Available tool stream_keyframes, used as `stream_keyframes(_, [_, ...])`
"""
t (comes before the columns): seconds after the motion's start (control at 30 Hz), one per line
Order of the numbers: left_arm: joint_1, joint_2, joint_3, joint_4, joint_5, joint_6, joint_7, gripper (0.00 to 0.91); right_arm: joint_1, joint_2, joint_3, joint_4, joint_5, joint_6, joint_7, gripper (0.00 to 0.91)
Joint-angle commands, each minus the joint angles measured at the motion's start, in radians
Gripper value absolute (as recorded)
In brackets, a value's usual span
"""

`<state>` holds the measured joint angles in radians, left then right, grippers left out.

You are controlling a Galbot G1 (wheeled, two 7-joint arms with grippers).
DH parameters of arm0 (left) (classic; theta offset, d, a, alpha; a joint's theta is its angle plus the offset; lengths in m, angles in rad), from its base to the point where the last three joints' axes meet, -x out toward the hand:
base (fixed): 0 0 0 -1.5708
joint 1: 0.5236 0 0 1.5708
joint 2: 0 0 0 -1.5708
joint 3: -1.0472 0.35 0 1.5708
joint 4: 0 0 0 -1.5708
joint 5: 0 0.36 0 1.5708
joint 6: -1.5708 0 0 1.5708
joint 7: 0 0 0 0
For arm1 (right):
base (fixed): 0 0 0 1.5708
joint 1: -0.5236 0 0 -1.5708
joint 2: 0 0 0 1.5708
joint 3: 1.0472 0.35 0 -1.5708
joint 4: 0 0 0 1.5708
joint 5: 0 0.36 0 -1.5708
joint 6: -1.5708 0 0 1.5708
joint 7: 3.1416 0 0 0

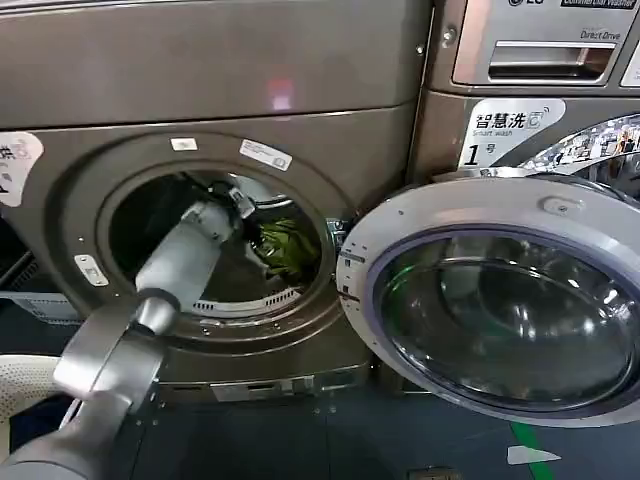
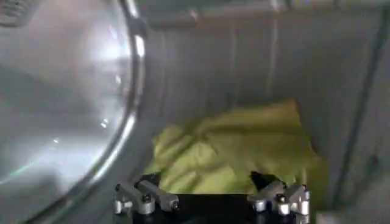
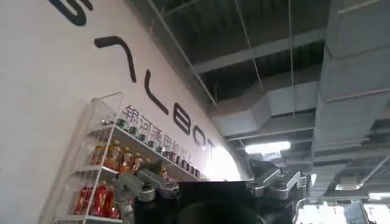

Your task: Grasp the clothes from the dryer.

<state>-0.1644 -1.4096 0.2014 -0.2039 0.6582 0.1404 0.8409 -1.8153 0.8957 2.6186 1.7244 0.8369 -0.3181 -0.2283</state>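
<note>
— Laundry room, head view: what stands there?
— One grey dryer [image 1: 200, 80], round opening, door [image 1: 500, 300] swung wide to the right. Second machine [image 1: 530, 80] stacked beside it.
— Arms?
— Left arm [image 1: 180, 265] reaches through the opening into the drum; its gripper [image 1: 240, 205] sits just beside the yellow-green clothes [image 1: 285, 250] lying at the drum's right.
— Left wrist view?
— Clothes [image 2: 237, 152] heaped on the drum floor against the ribbed wall. Left gripper [image 2: 210, 201] fingers spread wide, holding nothing, just short of the cloth.
— Right wrist view?
— Right gripper [image 3: 213, 192] pointed up at the ceiling [image 3: 274, 61], fingers spread, idle. Wire shelf [image 3: 103, 176] of bottles against a lettered wall.
</note>
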Motion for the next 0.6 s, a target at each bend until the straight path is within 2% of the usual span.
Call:
stream_keyframes(0.03, [0.0, 0.003, 0.043, 0.02, 0.1, -0.052, -0.003, 0.907, 0.006, 0.001, -0.007, 0.002, -0.001, 0.0, -0.001, 0.907])
stream_keyframes(0.2, [0.007, -0.001, 0.069, 0.028, 0.094, -0.074, -0.009, 0.907, 0.013, 0.003, -0.015, 0.006, -0.001, 0.001, -0.001, 0.907])
stream_keyframes(0.6, [0.029, -0.008, 0.084, 0.037, 0.091, -0.056, -0.013, 0.907, 0.025, 0.006, -0.034, 0.007, -0.005, 0.006, -0.004, 0.907])
